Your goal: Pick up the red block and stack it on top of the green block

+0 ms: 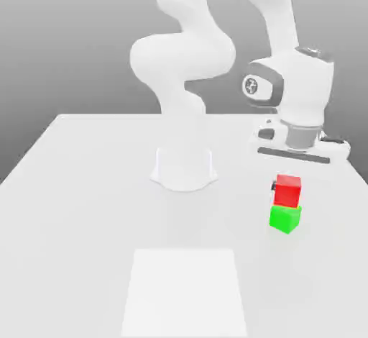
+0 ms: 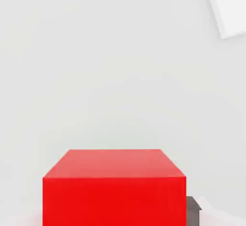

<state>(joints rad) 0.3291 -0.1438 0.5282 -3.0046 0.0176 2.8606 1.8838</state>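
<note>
Red block clamped in tool, sitting atop green block; release and retreat outstanding.

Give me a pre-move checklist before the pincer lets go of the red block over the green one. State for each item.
1. Red block held in the pincer: ok, shut on it.
2. Red block above the green block: ok in the exterior view.
3. Red block's underside resting on the green block: cannot tell, they look close or touching.
4. Edges of the two blocks lined up: cannot tell, the red block seems turned slightly against the green.
5. Green block flat on the table: ok.
6. Nothing else beside the stack: ok.
</note>
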